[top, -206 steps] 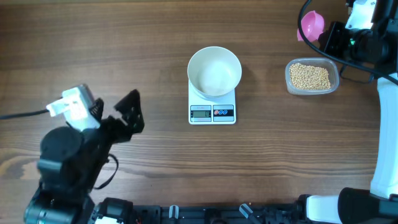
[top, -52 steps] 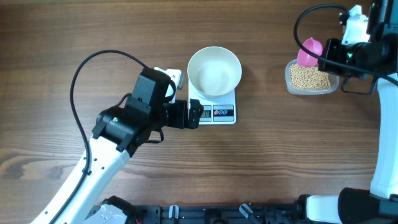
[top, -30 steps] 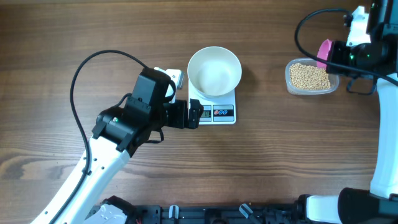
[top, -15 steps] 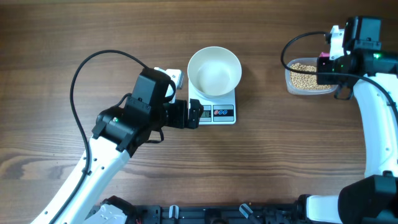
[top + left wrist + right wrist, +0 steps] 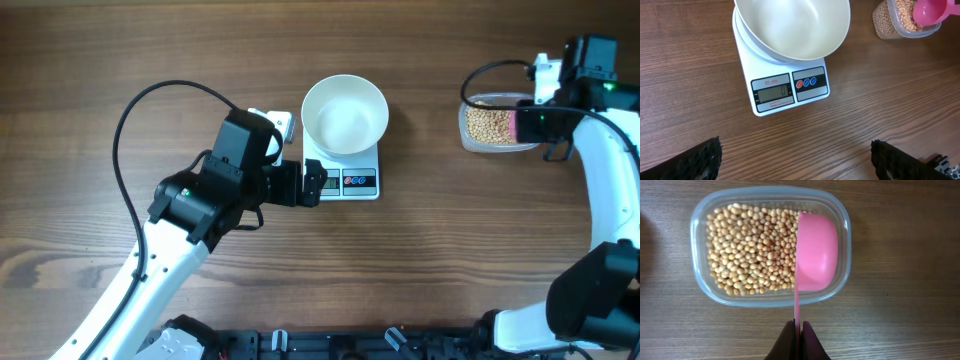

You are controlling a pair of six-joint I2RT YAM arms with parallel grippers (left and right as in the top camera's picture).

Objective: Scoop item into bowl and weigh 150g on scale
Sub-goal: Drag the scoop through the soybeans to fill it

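The item, small tan beans [image 5: 750, 250], fills a clear tub [image 5: 492, 123] at the right of the table. My right gripper [image 5: 797, 330] is shut on the thin handle of a pink scoop [image 5: 815, 252], which is turned on its side with its cup in the tub's right end against the beans. In the overhead view that gripper [image 5: 528, 122] sits over the tub's right end. The white bowl [image 5: 345, 115] stands empty on the white scale [image 5: 342, 182] at centre. My left gripper [image 5: 797, 157] hangs open at the scale's left edge, nothing between its fingers.
The left arm and its black cable [image 5: 150, 110] span the left half of the table. The right arm [image 5: 610, 200] runs along the right edge. In the left wrist view the scale's display [image 5: 771, 92] shows a zero.
My right gripper has swung round and brought the pink scoop down from above the tub's far side into its right end. The left arm has come down toward the scale; the bowl and scale have not moved.
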